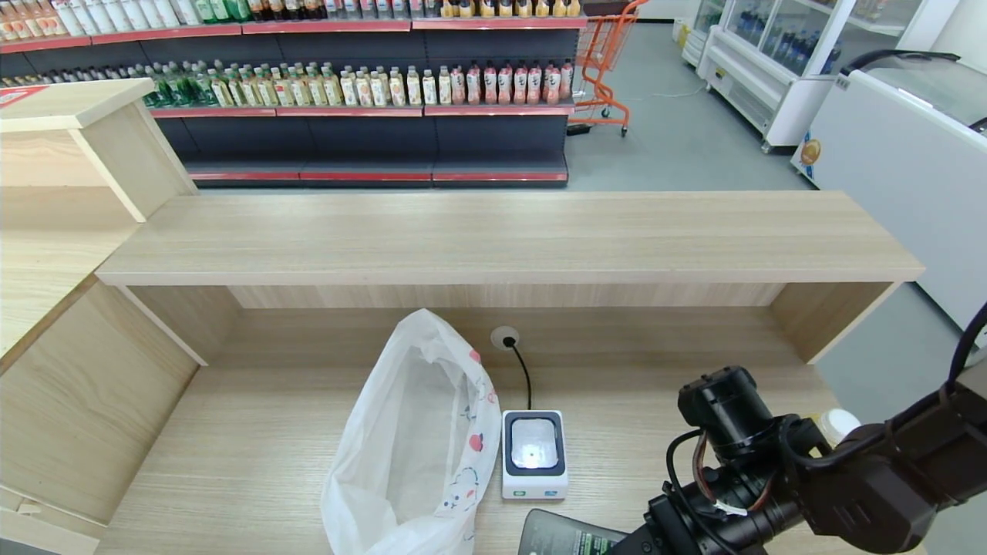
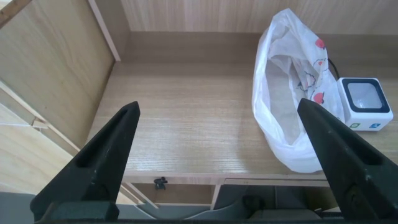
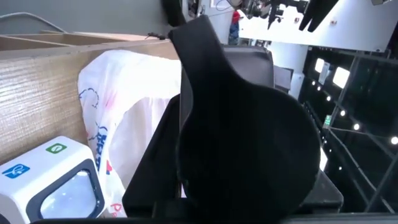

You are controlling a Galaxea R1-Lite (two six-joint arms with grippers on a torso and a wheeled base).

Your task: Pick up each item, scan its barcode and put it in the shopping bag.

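The right gripper held a dark pack near the scanner, right of the shopping bag; the left gripper's jaws stood open.

Black right arm, looped black cables, left tool with black tapered fingers

Setting: retail shop, checkout area. Wooden counter carrying a barcode scanner and a white shopping bag. Beyond the counter: long shelving stocked with rows of bottled drinks, orange shopping trolley, glass-fronted chillers, chest freezer.
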